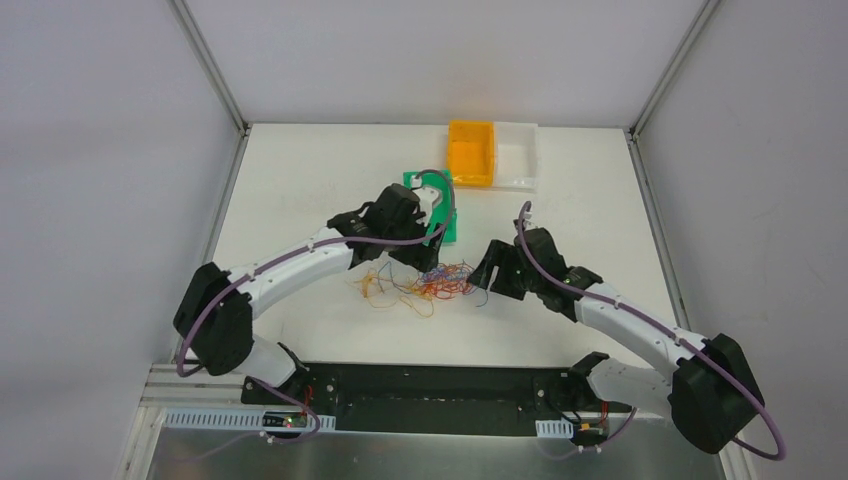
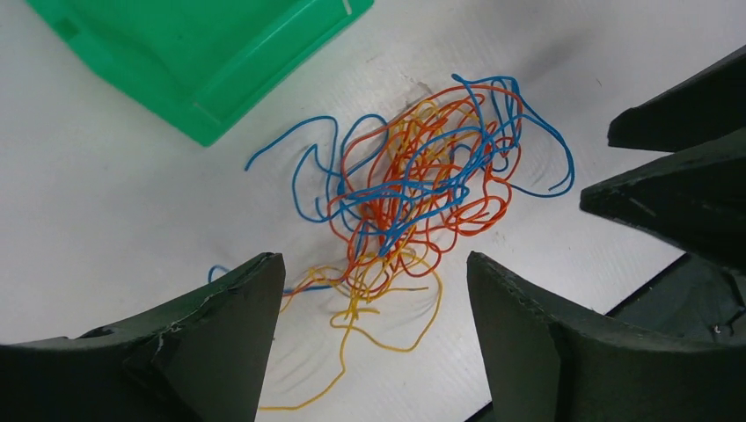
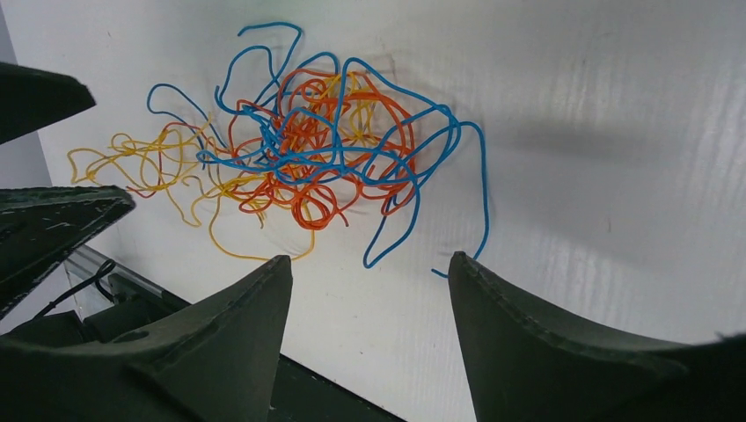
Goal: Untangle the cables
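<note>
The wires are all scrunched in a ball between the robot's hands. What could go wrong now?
The cables are loosely tangled, so the open left fingers might pinch several strands at once and pull the tangle tighter. The right fingers hang close on the other side, so the two pairs could bump. Thin strands may also slip out.

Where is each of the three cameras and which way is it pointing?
Top external: above and behind, looking down on the table; both arms show.
Left wrist: looks down past the open left gripper at the cables and green tray.
Right wrist: looks down past the open right gripper at the cables.
Shared: all views see the cables.
</note>
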`<state>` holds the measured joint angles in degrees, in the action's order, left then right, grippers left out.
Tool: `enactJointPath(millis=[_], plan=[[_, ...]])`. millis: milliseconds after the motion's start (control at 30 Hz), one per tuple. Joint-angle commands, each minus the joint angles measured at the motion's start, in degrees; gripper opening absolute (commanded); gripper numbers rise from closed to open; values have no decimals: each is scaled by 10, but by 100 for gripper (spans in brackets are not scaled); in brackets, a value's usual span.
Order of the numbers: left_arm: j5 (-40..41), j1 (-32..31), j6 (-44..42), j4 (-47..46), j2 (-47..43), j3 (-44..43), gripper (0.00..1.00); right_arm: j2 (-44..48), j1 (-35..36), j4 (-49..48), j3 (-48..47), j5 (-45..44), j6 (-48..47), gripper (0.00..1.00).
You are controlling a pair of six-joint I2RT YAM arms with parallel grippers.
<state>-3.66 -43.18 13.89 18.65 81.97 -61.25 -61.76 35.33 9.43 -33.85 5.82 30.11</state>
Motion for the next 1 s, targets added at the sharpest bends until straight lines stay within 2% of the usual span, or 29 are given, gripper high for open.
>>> enactJointPath(millis=[0,200,300,367,400,433,533,800,967], plan=[[-83,-5,-47,-25,63,-36,78,-34,25,-53,-1,-20,28,70],[-123,-12,-39,-54,141,-37,78,-42,37,-49,7,-77,37,74],[-125,-22,-18,-62,171,-41,74,-30,36,-50,17,-95,33,74],[-136,-23,3,-64,181,-43,58,-23,37,-46,22,-102,29,74],[-140,-22,14,-67,185,-43,47,-21,37,-43,24,-105,28,74],[-143,-22,24,-70,186,-42,32,-17,37,-39,27,-108,27,74],[-159,-22,54,-83,183,-37,1,-8,36,-32,35,-110,23,74],[-171,-21,94,-94,131,-32,0,3,54,-8,28,-114,20,75],[-180,-21,109,-94,91,-34,0,37,57,-41,50,-119,52,75]])
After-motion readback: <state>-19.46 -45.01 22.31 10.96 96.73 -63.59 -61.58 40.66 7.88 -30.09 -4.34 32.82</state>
